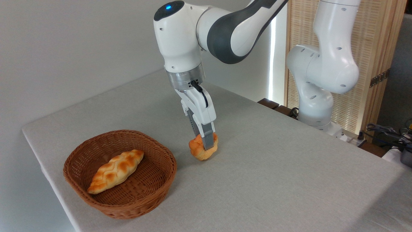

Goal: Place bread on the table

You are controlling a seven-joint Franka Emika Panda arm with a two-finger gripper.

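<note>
One raised front view faces the table [289, 180].

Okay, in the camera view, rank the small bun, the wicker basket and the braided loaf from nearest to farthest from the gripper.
1. The small bun, clamped in the gripper at the table's middle.
2. The wicker basket, to the left; its near rim comes closest.
3. The braided loaf, lying inside the basket, farther left.

Golden-orange bread [201, 150] (knotted, tilted) low over the grey-beige table [273, 167].
</note>
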